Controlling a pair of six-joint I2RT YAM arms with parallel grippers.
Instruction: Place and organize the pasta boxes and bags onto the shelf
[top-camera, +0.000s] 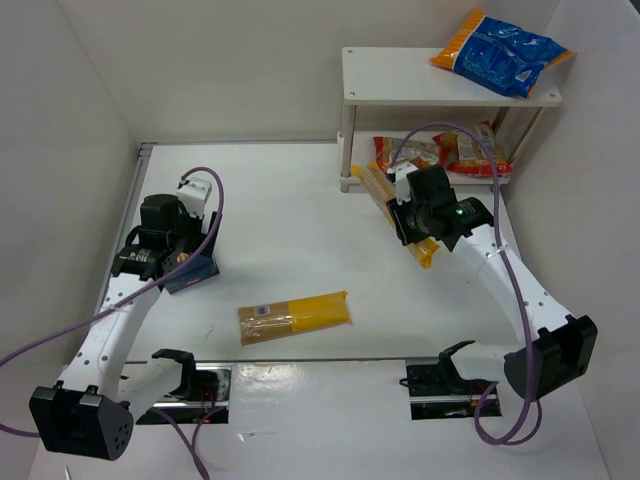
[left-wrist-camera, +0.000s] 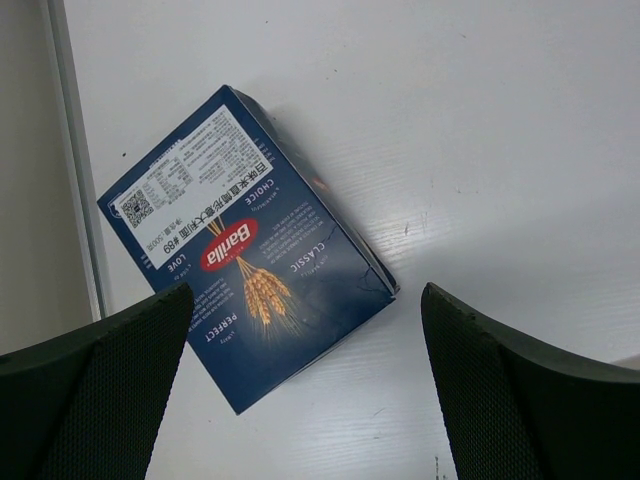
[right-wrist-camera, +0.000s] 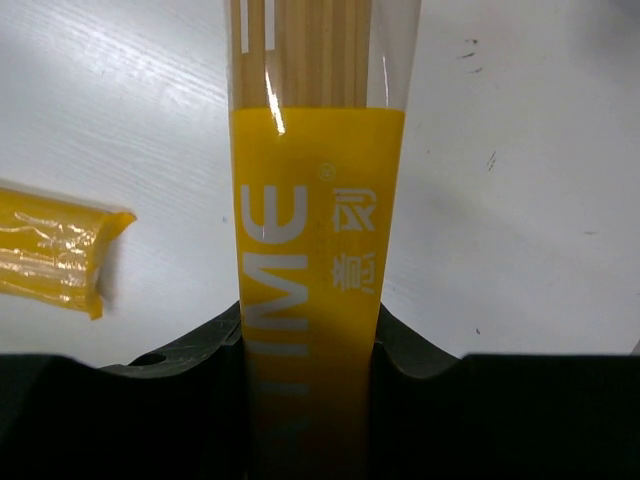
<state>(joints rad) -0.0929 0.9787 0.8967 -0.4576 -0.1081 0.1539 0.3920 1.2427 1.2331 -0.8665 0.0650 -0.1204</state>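
Observation:
The dark-blue pasta box (top-camera: 196, 273) lies flat at the table's left side. In the left wrist view the box (left-wrist-camera: 245, 255) sits between and just beyond my open left gripper (left-wrist-camera: 305, 400), which hovers over it (top-camera: 183, 258) without touching. My right gripper (top-camera: 410, 218) is shut on a long yellow spaghetti packet (right-wrist-camera: 315, 250), held just in front of the white shelf (top-camera: 400, 75); the packet's clear end (top-camera: 373, 182) points at the lower tier. A second spaghetti packet (top-camera: 293, 316) lies mid-table. Red-and-yellow bags (top-camera: 455, 152) sit on the lower tier, and the blue-and-orange bag (top-camera: 505, 45) on top.
White walls close in the table at left, back and right. Purple cables loop over both arms. Two black brackets (top-camera: 180, 372) (top-camera: 440, 372) sit at the near edge. The loose packet's end shows in the right wrist view (right-wrist-camera: 55, 250).

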